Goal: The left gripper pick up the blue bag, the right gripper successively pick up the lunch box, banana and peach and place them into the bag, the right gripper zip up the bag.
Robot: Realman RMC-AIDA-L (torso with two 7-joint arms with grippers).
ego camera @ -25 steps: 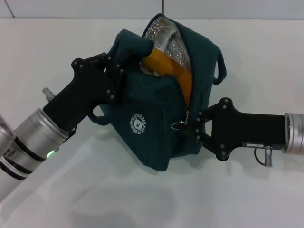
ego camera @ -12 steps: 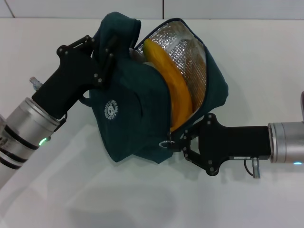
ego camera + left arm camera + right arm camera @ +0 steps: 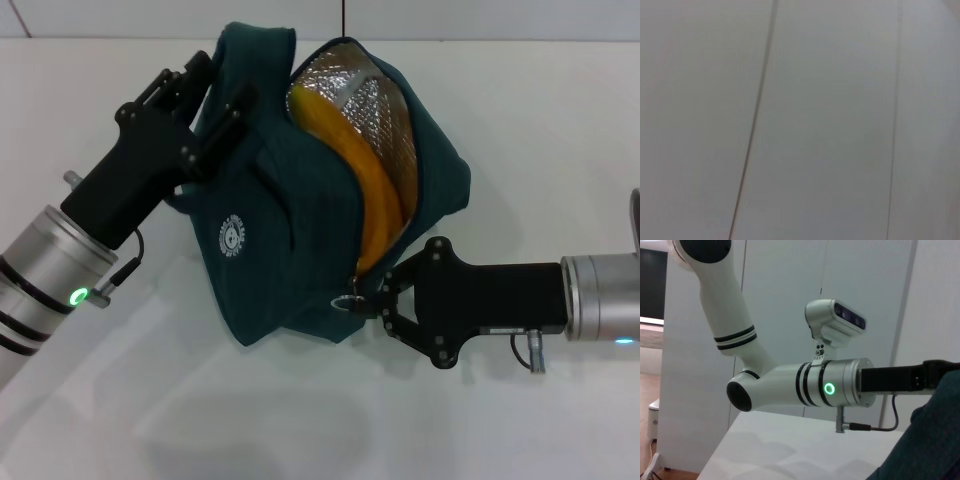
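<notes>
The blue bag (image 3: 300,240) stood tilted on the white worktop (image 3: 520,150), toward its far edge and abt midway btwn the left and right edges, being let go at its upper left by the left gripper (image 3: 205,105). That gripper's black fingers (image 3: 225,125) were partly open and widening on the bag's dark fabric near a handle, w/ the silver wrist and green light trailing down toward the worktop's near-left corner. The bag's mouth was open, facing up and to the right, silver foil lining (image 3: 385,110) showing inside. The banana (image 3: 365,185) lay in the opening, curving from the top of the mouth down along the zipper edge, touching the lining; most of its length visible. Lunch box and peach couldn't be made out in the bag. The right gripper (image 3: 378,300) came in from the worktop's right edge, arm roughly level, fingertips narrowed at the low end of the zipper, right by the metal ring pull (image 3: 347,303); fingers looked pinched on or just beside the pull's tab, exact contact hard to tell. The bag cast a soft shadow on the worktop beside it. Right wrist view showed the left arm (image 3: 790,385) w/ its green ring light, a white camera unit above it, and a corner of the bag's fabric (image 3: 930,440). Left wrist view showed only plain pale panels w/ thin seams.
</notes>
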